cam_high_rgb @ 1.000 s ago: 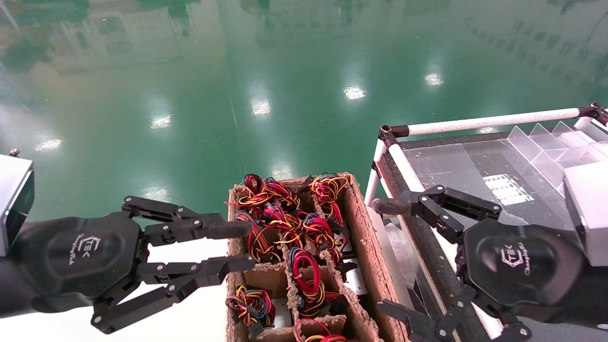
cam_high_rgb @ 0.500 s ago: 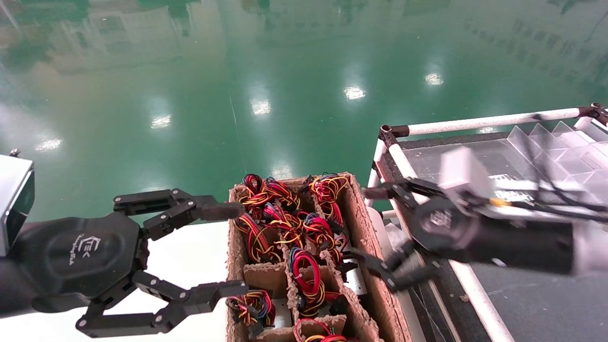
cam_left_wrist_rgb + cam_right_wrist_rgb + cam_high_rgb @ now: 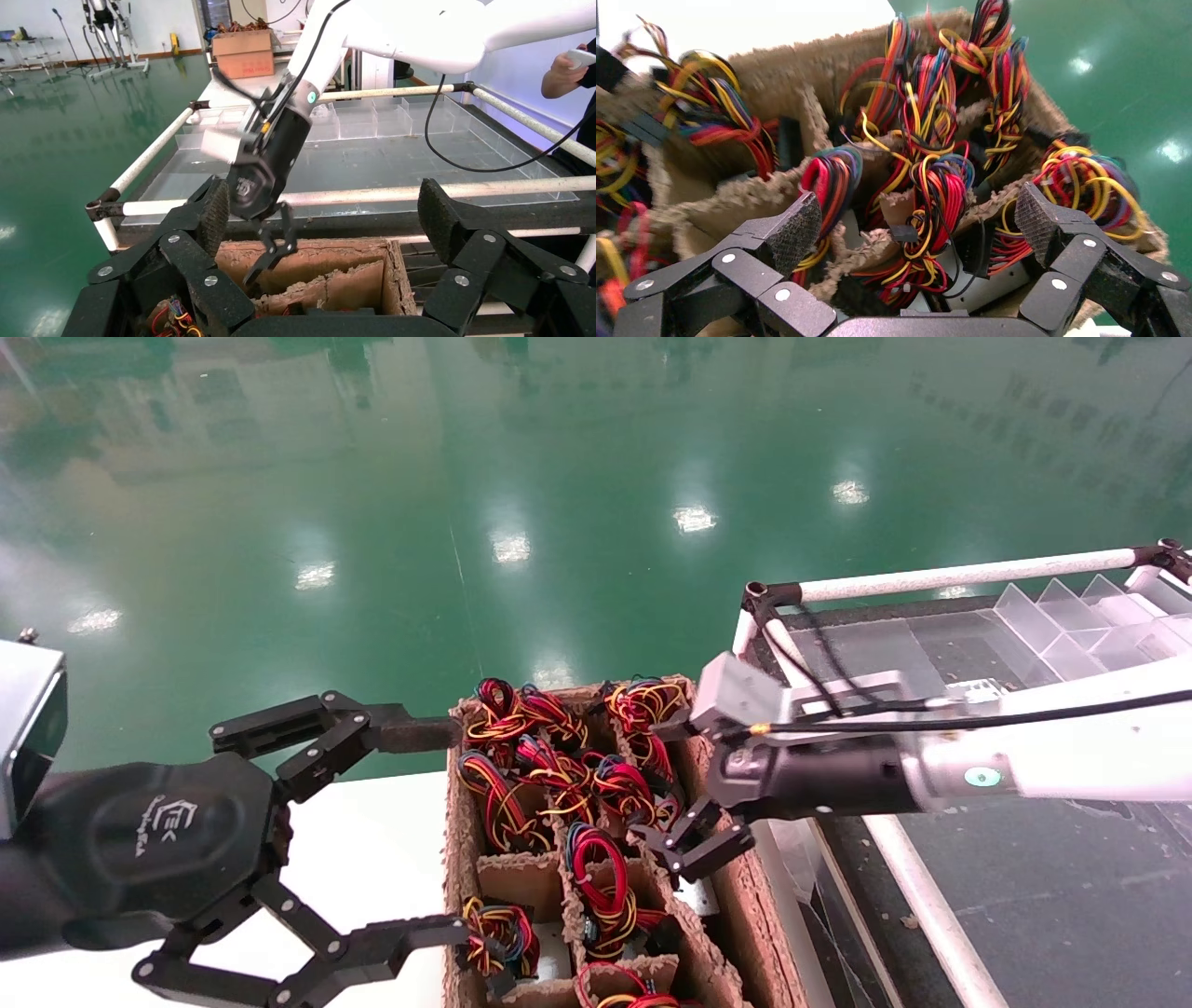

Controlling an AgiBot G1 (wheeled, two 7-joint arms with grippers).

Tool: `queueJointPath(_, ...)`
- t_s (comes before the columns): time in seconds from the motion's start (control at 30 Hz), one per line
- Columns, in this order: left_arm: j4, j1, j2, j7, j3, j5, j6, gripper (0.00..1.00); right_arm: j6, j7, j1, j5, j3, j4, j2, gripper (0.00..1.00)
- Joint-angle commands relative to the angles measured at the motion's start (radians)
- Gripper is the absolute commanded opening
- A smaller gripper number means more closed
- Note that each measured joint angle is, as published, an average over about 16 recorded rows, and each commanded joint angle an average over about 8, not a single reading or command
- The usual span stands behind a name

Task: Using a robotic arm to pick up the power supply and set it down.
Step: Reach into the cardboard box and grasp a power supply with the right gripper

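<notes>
The power supply (image 3: 697, 894) sits in a right-side compartment of the brown cardboard tray (image 3: 723, 803), under looped wire bundles (image 3: 596, 784). The right gripper (image 3: 684, 794) hangs directly above it, fingers apart, holding nothing. The left gripper (image 3: 410, 831) waits beside the tray's left wall, over the white counter (image 3: 372, 859), fingers spread wide.

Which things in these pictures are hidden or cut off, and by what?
- Power supply bodies: all views, buried under wire bundles and tray dividers.
- Tray's near end: head view, cut by the bottom edge.
- Left claw, open: left wrist view, its fingers block the tray's nearer compartments.
- Right claw, open: head view, upper finger behind the wrist.
</notes>
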Motion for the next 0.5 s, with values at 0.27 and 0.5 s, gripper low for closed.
queueJointPath(0.27,0.0,0.0,0.0,0.0,0.0,0.0,0.0,1.0,0.039,-0.043,0.041,-0.058,-0.035,-0.16,-0.105,0.0)
queueJointPath(0.5,0.0,0.0,0.0,0.0,0.001,0.0,0.0,1.0,0.029,-0.087,0.057,-0.055,-0.037,-0.261,-0.13,0.0)
